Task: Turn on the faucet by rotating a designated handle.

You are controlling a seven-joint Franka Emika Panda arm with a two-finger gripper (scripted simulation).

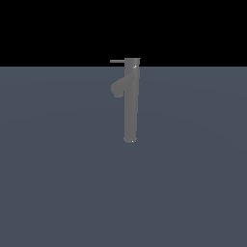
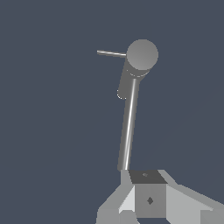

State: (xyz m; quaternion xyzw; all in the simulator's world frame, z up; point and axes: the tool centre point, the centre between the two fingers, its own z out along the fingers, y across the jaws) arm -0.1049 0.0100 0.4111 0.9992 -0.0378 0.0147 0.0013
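The faucet (image 1: 130, 103) is a tall grey column standing upright on the flat grey-blue floor, with a stubby spout (image 1: 117, 89) branching toward the exterior view's left. The handle (image 1: 116, 61) is a thin rod sticking out from the top cap toward the exterior view's left. The wrist view looks down on the faucet's round cap (image 2: 142, 54), the handle (image 2: 111, 53) and the spout (image 2: 125, 83). Grey blocky parts of my gripper (image 2: 148, 199) show at that picture's edge, near the column's foot, well away from the handle. The arm is not in the exterior view.
A plain grey-blue floor (image 1: 58, 183) spreads around the faucet, ending at a black background behind it.
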